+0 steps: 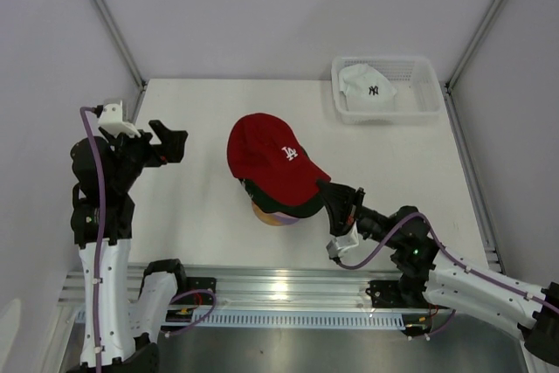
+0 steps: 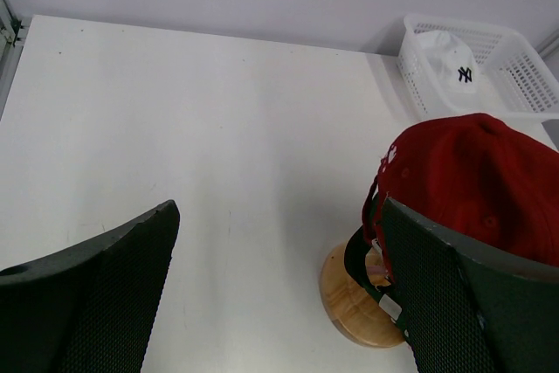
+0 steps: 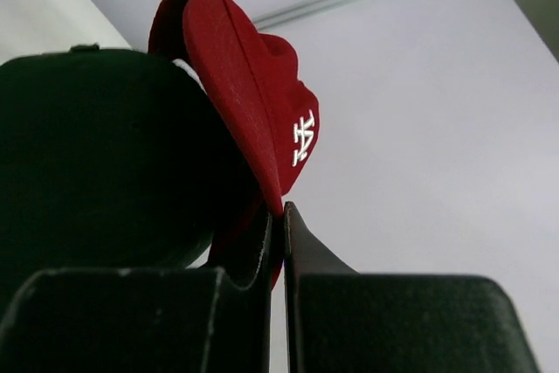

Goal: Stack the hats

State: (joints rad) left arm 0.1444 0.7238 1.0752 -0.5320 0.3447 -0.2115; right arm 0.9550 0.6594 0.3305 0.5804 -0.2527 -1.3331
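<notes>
"Two arms here. The left claw (image 1: 170, 143)?"
"Spread wide over the tabletop (image 1: 196, 98). Centre, the red cap (image 1: 266, 159) tops the stack (image 1: 288, 209) on its stand (image 1: 271, 217). The right claw (image 1: 336, 203), pressed together, sits at its brim. White cap (image 1: 367, 85) in the basket (image 1: 428, 85)."

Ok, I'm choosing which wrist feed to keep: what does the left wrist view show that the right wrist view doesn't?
Only left wrist: the white cap in the mesh basket, the wooden stand, the table, open jaws. Only right wrist: shut jaws at the brim of the red cap, its logo legible. Both: the red cap.
</notes>
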